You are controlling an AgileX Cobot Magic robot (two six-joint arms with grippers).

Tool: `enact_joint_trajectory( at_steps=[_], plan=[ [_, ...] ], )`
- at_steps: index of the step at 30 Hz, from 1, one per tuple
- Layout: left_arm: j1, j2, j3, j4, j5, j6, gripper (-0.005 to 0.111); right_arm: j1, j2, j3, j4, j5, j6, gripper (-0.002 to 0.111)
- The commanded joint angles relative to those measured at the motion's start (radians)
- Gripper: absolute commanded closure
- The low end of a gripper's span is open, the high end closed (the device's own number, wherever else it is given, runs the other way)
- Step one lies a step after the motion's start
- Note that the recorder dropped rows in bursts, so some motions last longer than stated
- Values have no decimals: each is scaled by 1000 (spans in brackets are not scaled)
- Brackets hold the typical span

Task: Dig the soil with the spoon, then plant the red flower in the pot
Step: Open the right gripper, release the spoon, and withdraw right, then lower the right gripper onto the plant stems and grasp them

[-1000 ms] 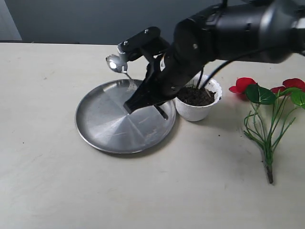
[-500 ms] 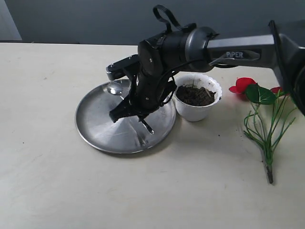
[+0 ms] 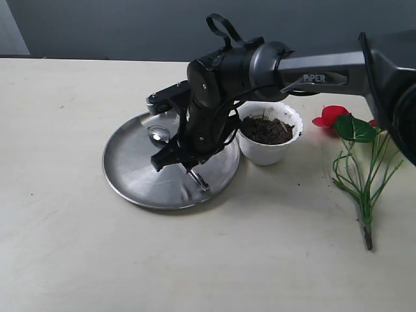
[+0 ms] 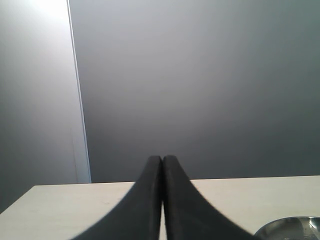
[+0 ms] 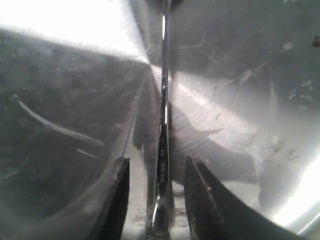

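One risk we see: the right gripper, open astride the spoon on the steel plate, may drag it when lifting.

Shiny metal spoon on brushed, scratched, glossy steel plate.
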Motion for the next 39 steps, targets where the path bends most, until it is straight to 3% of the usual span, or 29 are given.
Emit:
enact_joint_trajectory(
  at_steps=[1, 7, 9, 12, 18, 20, 23, 26, 29, 33, 39],
  plan=[
    [-4, -2, -3, -7, -5, -5, 106, -5, -52, -15, -6, 78, 3, 75],
    [-4, -2, -3, -7, -5, -5, 106, -5, -166, -15, -131, 339, -23, 77],
    [-4, -2, -3, -7, -5, -5, 106, -12, -220, -15, -314, 461, 107, 77],
    [-4, -2, -3, -7, -5, -5, 106, -82, -342, 83, -424, 461, 240, 77],
    [-4, -2, -3, -7, -5, -5, 106, -415, -698, 560, -358, 137, 398, 77],
    [-4, -2, -3, -7, -5, -5, 106, -481, -716, 615, -309, 83, 405, 77],
    [-4, -2, -3, -7, -5, -5, 106, -493, -716, 620, -289, 154, 396, 73],
    [-4, -2, -3, -7, -5, -5, 106, -493, -716, 695, -277, 122, 403, 52],
    [-4, -2, -3, -7, -5, -5, 106, -493, -716, 755, -255, 34, 426, 53],
    [-4, -2, -3, -7, -5, -5, 106, -503, -714, 794, -394, -38, 596, 53],
    [-4, -2, -3, -7, -5, -5, 106, -505, -708, 794, -409, -78, 598, 53]
  ],
)
